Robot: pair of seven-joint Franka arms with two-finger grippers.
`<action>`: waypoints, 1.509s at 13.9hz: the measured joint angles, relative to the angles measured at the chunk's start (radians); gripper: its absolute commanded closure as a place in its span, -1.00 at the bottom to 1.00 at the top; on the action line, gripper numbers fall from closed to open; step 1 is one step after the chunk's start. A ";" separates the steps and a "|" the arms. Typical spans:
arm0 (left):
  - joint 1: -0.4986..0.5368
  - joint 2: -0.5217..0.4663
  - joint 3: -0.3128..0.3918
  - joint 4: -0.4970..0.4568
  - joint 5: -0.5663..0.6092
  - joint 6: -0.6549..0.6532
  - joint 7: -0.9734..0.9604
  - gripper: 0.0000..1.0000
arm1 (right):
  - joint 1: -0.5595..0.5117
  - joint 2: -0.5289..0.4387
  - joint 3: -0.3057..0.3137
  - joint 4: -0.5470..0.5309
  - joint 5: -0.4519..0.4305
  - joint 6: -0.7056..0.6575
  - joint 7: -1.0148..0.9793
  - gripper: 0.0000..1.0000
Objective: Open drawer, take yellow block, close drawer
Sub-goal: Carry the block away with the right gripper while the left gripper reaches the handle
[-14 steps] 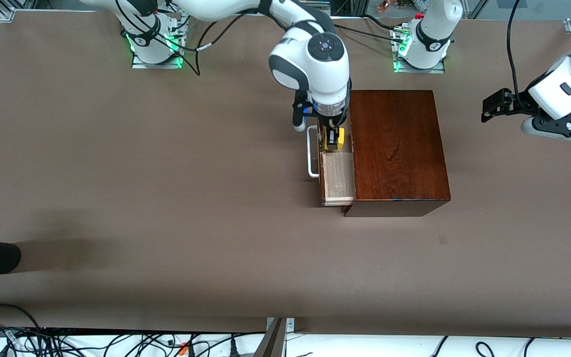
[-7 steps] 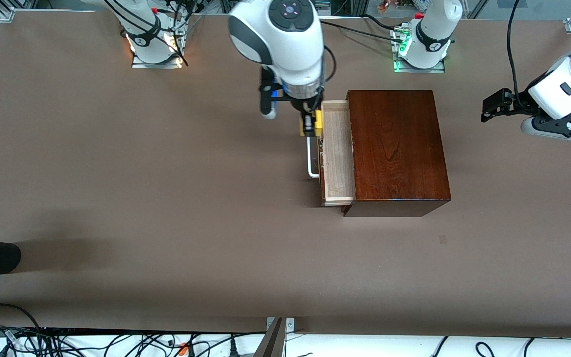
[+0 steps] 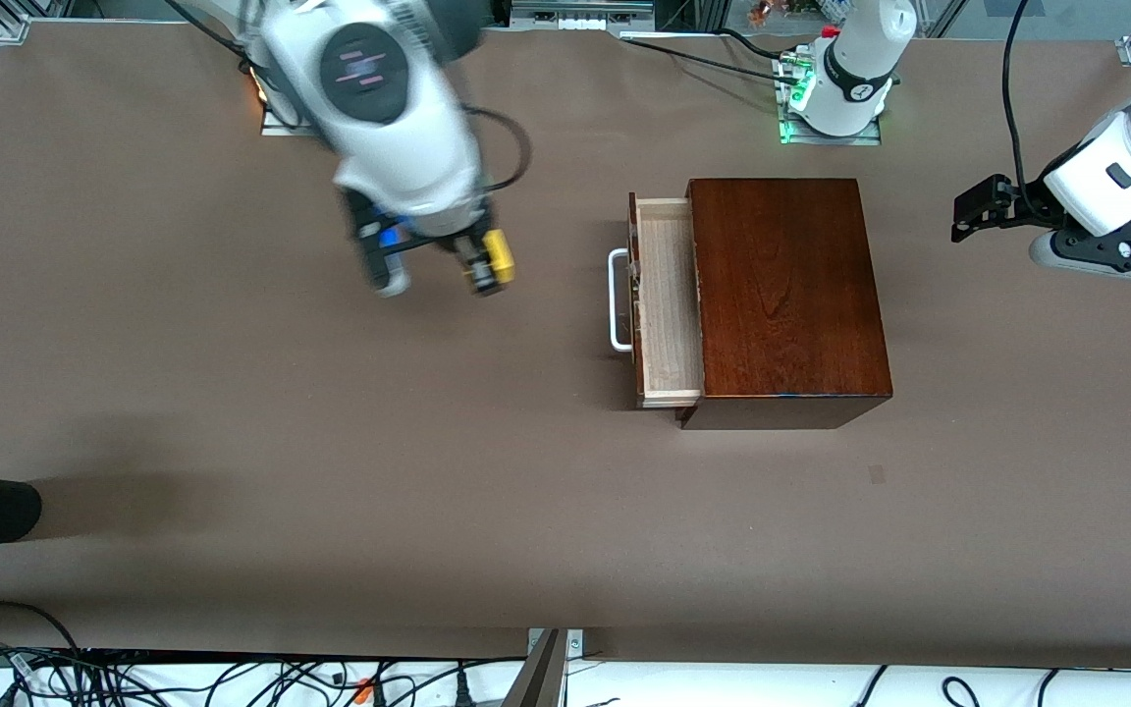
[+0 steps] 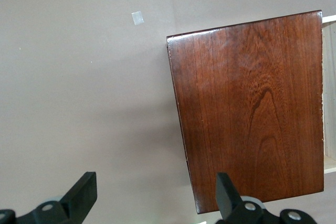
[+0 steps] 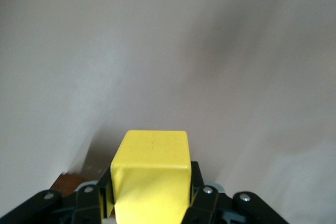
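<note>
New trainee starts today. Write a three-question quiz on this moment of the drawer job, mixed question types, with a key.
1. True or false: the drawer of the wooden box stands open.
2. What does the right gripper hold? A) the white handle B) the yellow block C) nothing
3. Fill in: the left gripper hangs open over the table at the left arm's end of the ____.

Key: 1 true; 2 B; 3 box.

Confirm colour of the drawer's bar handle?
White. The handle on the drawer shows best in the front view.
</note>
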 measured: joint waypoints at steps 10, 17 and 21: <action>-0.020 0.030 -0.287 0.000 -0.002 -0.067 0.002 -1.00 | -0.034 -0.424 -0.277 -0.781 0.063 0.275 -0.746 0.93; -0.139 0.213 -0.441 0.063 -0.002 0.060 0.007 -1.00 | -0.033 -0.426 -0.295 -1.127 0.095 0.668 -1.102 0.93; -0.259 0.319 -0.447 0.065 -0.002 0.243 0.035 -1.00 | -0.033 -0.349 -0.293 -1.183 0.126 0.817 -1.250 0.93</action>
